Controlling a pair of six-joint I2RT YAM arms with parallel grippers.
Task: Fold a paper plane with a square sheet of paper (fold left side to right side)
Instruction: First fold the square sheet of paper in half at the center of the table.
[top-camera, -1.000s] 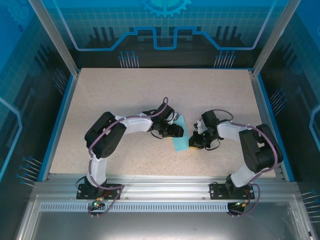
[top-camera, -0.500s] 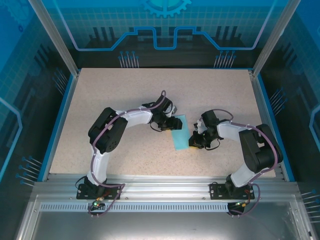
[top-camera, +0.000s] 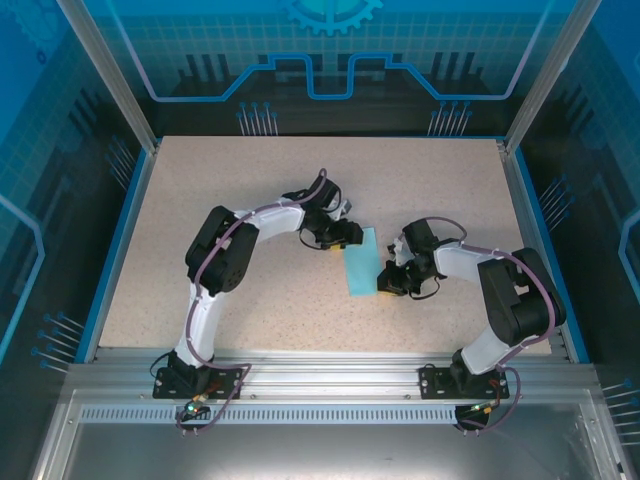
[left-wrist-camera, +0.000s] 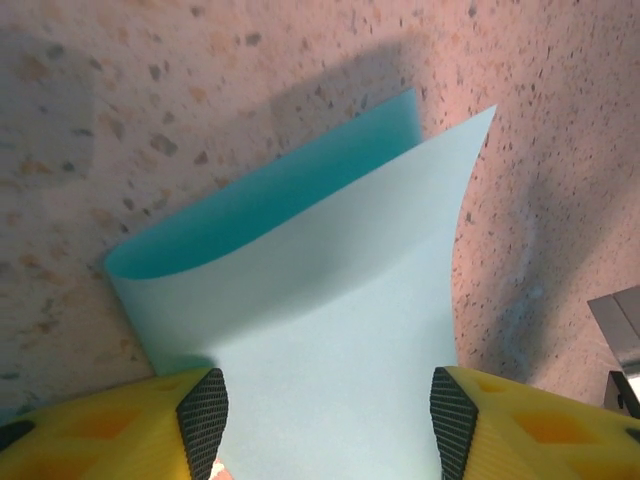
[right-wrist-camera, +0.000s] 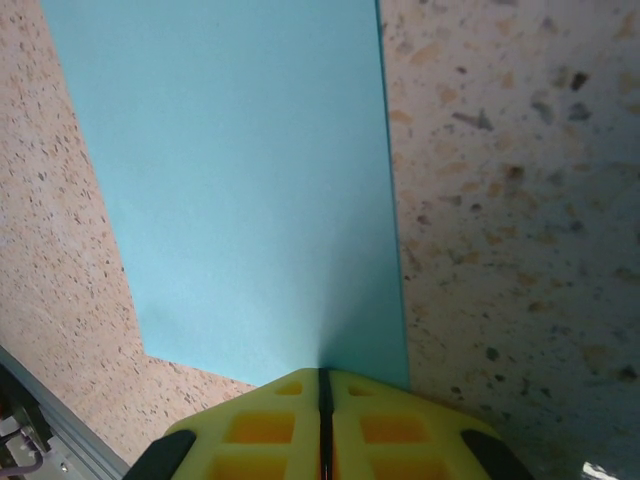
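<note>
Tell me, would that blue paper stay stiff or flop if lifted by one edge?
Probably floppy: the square sheet of paper is folded over, its upper layer bowing in a soft curve. It looks thin, likely very light, so a nudge could slide it on the table. The right end effector, shut on its edge, probably steadies it.

Paper on table ctr; L arm left, R arm right.

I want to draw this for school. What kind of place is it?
Probably a robot lab's test booth: a left arm and right arm bolted to a metal rail, a speckled table walled by blue see-through panels, and a sheet of paper half folded.
</note>
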